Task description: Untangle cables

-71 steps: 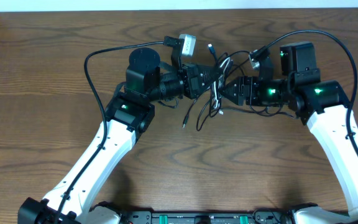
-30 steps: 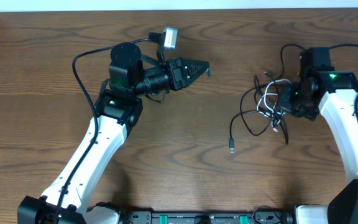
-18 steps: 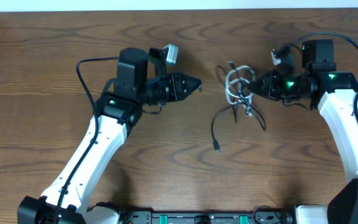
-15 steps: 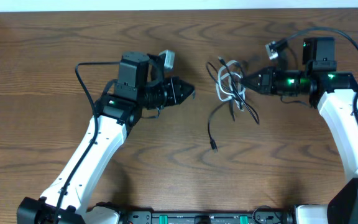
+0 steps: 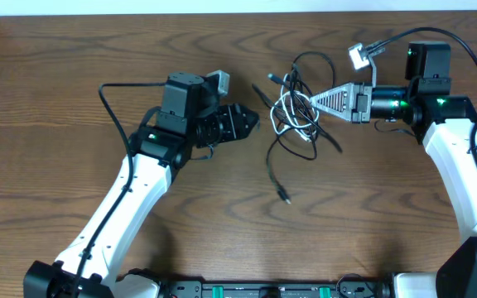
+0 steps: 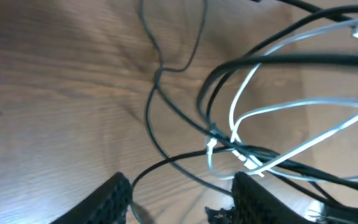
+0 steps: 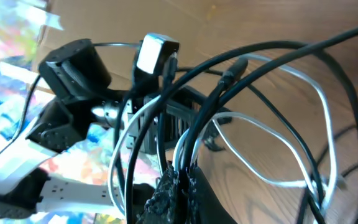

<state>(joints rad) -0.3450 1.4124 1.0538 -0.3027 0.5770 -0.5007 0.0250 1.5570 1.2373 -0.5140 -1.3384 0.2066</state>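
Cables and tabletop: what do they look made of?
By look: black cables: thin, limp, matte jacket, likely rubber or PVC, since they loop freely. white cable: same build, with a slightly glossier plastic jacket. tabletop: brown wood grain with soft glare, so wood or wood-look laminate; cannot tell which.

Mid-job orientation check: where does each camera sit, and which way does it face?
Overhead: above the table, looking straight down; both arms, left gripper, right gripper and the cables show.
Left wrist: behind the open left fingers, facing the cables over the wood.
Right wrist: behind the shut right fingers, looking through the pinched cables toward the left arm.
Shared: all three see the cables; overhead and right wrist both show the left arm.
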